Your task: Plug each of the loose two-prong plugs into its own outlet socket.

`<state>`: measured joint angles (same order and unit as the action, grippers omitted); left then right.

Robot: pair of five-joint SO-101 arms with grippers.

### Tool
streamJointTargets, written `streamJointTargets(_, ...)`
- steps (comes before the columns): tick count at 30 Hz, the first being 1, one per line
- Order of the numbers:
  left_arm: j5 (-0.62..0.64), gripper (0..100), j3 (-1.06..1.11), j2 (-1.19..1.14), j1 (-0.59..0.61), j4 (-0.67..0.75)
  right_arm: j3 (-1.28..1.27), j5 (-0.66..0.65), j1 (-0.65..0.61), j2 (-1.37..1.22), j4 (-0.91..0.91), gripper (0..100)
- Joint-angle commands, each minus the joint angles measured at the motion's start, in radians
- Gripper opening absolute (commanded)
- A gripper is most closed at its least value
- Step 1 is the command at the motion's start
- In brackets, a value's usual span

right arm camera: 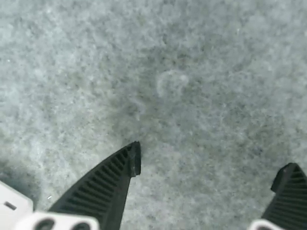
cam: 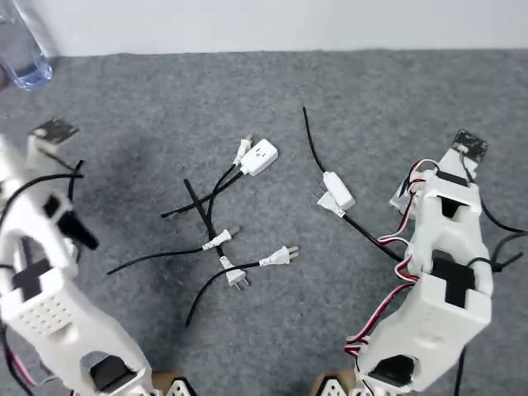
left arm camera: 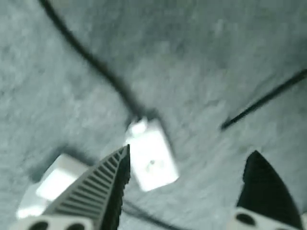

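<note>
The left tool (left arm camera: 190, 151) and the right tool (right arm camera: 213, 154) stand released, empty. On the counter (cam: 148, 107), three two-prong plugs (cam: 238, 280) lie loose among crossed cords (cam: 200, 210); farther off, an outlet socket (cam: 260, 157) is unfilled, a fourth plug (cam: 243, 149) just beside it. Little appears done.
</note>
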<state>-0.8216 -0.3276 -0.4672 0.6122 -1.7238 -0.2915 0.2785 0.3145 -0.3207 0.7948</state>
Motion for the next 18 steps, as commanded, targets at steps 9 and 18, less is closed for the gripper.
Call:
streamJointTargets(9,0.307,1,0.091,0.071,-0.341,-0.028,0.046,-0.009,-0.01,0.007,0.002,42.4)
streamJointTargets(18,0.493,12,0.085,0.618,-0.479,-0.032,0.049,-0.009,-0.005,0.01,0.01,42.4)
